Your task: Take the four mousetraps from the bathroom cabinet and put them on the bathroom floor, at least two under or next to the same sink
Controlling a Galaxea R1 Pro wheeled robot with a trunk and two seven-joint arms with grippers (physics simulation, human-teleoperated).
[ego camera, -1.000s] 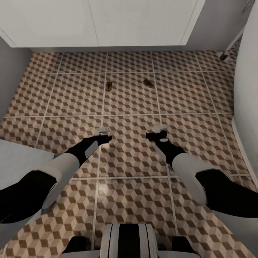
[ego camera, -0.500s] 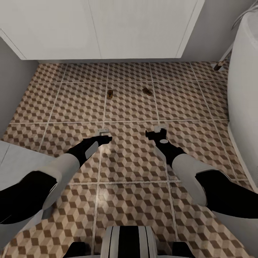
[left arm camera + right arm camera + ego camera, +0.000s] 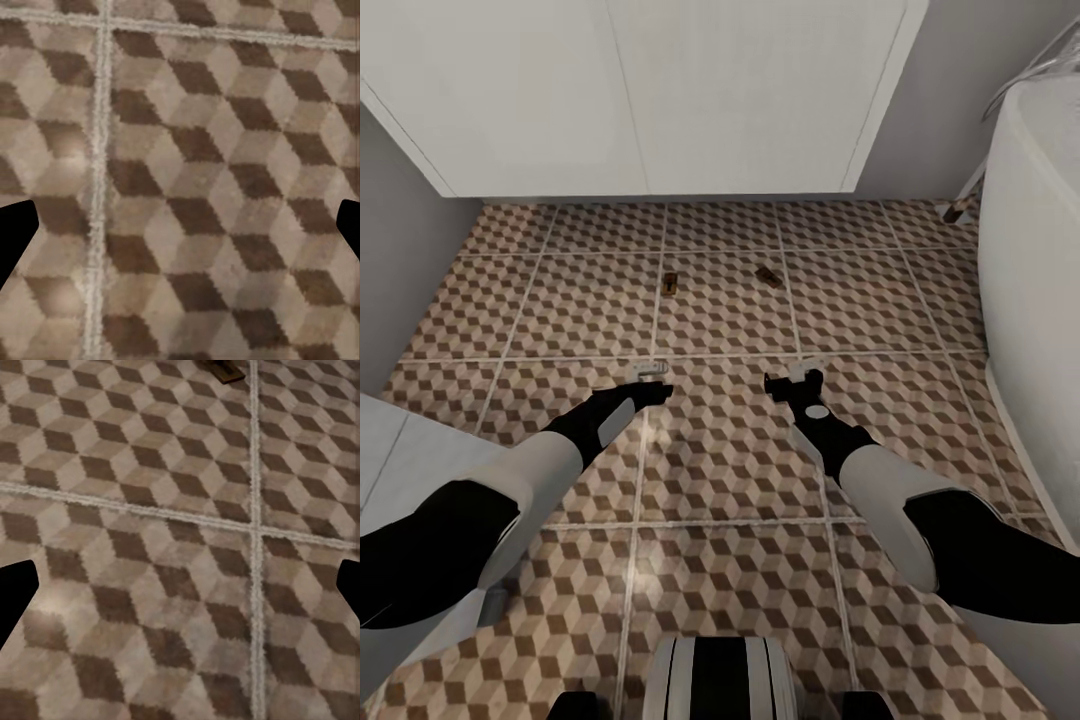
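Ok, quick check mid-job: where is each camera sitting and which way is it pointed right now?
Head view: on the head, looking forward and down over both arms at the bathroom floor, two mousetraps and the white unit; left tool and right tool show.
Left wrist view: near the left tool, looking down at tiles; dark fingertips at the edges.
Right wrist view: same for the right tool, with a mousetrap at the frame edge.
Shared: all see the same patterned floor.

Two mousetraps lie on the bathroom floor (image 3: pixel 720 460) ahead of the arms, one (image 3: pixel 671 284) left of the other (image 3: pixel 767 276), well apart. Behind them stands a white cabinet front (image 3: pixel 660 95); a bathtub (image 3: pixel 1035 300) lies at the right
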